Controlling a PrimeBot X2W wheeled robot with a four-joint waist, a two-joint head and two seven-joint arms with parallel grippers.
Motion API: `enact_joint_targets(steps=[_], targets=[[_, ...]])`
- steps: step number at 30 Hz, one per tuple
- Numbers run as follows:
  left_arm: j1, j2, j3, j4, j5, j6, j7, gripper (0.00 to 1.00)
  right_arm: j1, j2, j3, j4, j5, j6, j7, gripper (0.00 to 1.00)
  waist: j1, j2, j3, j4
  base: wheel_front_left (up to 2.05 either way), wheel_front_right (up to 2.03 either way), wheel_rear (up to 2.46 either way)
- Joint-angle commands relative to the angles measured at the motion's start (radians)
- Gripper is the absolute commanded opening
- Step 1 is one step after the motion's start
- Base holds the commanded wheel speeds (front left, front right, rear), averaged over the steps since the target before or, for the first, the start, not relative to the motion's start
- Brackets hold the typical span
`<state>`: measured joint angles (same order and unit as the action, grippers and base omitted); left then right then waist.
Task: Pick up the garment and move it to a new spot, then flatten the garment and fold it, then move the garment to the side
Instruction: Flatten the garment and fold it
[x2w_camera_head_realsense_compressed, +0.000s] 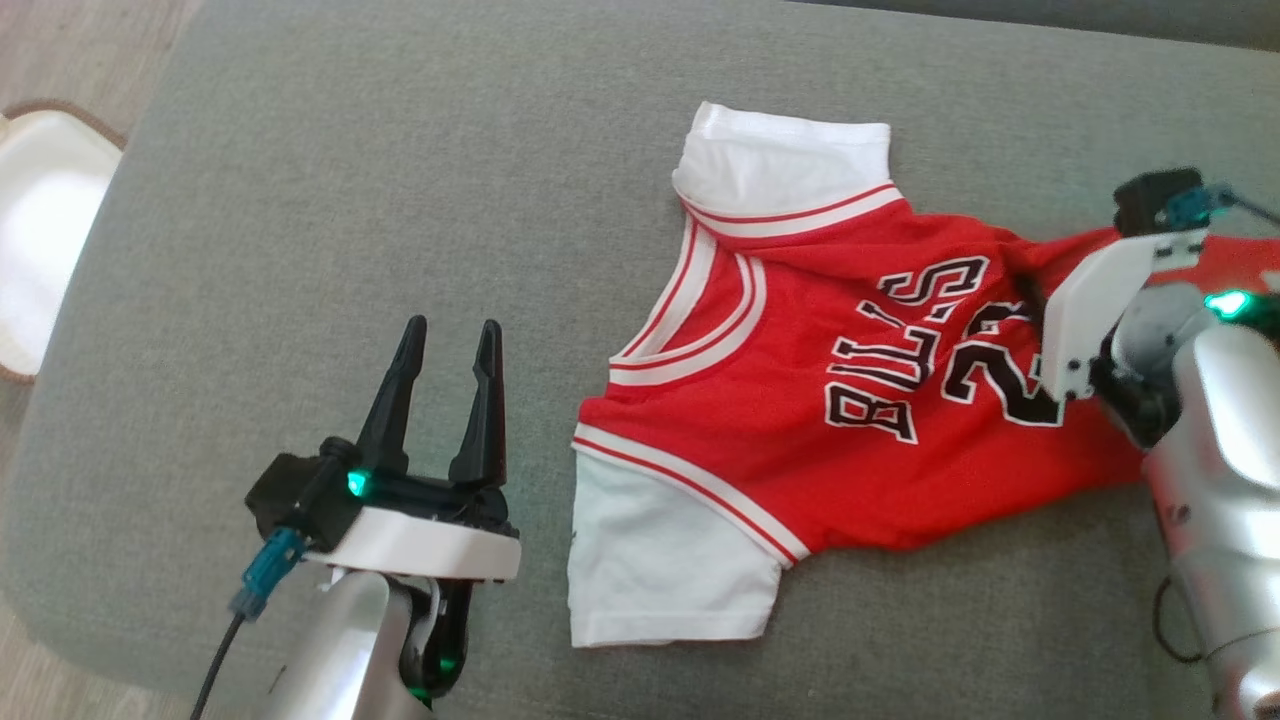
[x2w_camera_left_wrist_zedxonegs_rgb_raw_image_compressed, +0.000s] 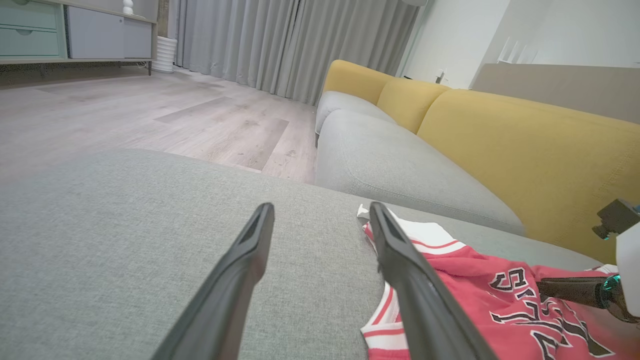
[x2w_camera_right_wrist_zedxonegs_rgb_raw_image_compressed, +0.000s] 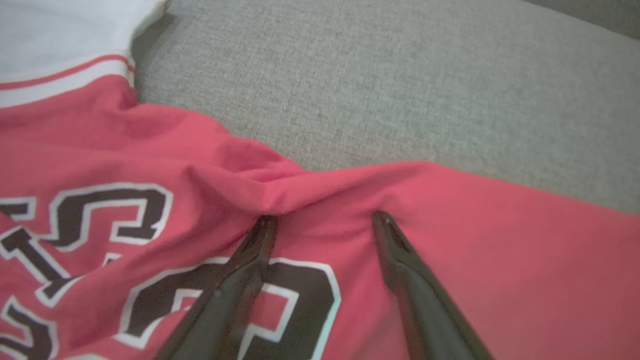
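A red jersey with white sleeves, the garment (x2w_camera_head_realsense_compressed: 790, 470), lies spread on the grey cushion (x2w_camera_head_realsense_compressed: 400, 180), its lettering face up and a raised crease across its far side. My left gripper (x2w_camera_head_realsense_compressed: 452, 330) is open over bare cushion, a short way left of the collar; in the left wrist view the left gripper (x2w_camera_left_wrist_zedxonegs_rgb_raw_image_compressed: 321, 207) has the garment (x2w_camera_left_wrist_zedxonegs_rgb_raw_image_compressed: 450, 270) beside its right finger. My right gripper (x2w_camera_head_realsense_compressed: 1032, 290) is over the garment's right part, mostly hidden by its white housing. In the right wrist view the right gripper (x2w_camera_right_wrist_zedxonegs_rgb_raw_image_compressed: 324, 217) is open, fingertips (x2w_camera_right_wrist_zedxonegs_rgb_raw_image_compressed: 265, 225) at the red fabric (x2w_camera_right_wrist_zedxonegs_rgb_raw_image_compressed: 500, 250) just in front of the crease.
A white cushioned pad with a brown rim (x2w_camera_head_realsense_compressed: 40, 230) lies on the wooden floor past the cushion's left edge. In the left wrist view a grey sofa with a yellow back (x2w_camera_left_wrist_zedxonegs_rgb_raw_image_compressed: 500, 140) stands beyond the cushion, with wooden floor (x2w_camera_left_wrist_zedxonegs_rgb_raw_image_compressed: 150, 110) and grey curtains behind.
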<state>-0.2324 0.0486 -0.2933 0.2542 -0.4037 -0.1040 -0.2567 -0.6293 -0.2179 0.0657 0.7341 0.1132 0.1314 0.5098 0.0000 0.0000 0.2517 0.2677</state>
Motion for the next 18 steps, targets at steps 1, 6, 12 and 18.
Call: enact_joint_targets(steps=[1,6,12,18], targets=[[-0.035,0.002,0.029,-0.030,-0.005,-0.006,-0.005,1.00,-0.008,-0.015,0.057,0.021,0.016,-0.001,0.025,0.00,0.0000,0.0000,0.006,0.013,0.00,0.00,0.00],[-0.038,0.002,0.018,-0.041,-0.018,-0.004,-0.005,1.00,-0.050,-0.044,0.100,0.020,0.051,-0.001,-0.048,0.00,0.0000,0.0000,0.016,0.024,0.00,0.00,0.00],[-0.047,0.002,0.005,-0.054,-0.026,0.002,-0.005,1.00,-0.131,-0.067,0.149,0.011,0.076,-0.001,-0.177,0.00,0.0000,0.0000,0.032,0.034,0.00,0.00,0.00],[-0.063,0.002,-0.023,-0.070,-0.040,0.004,-0.005,1.00,-0.245,-0.085,0.153,0.066,0.055,-0.001,-0.245,0.00,0.0000,0.0000,0.054,0.064,0.00,0.00,0.00]])
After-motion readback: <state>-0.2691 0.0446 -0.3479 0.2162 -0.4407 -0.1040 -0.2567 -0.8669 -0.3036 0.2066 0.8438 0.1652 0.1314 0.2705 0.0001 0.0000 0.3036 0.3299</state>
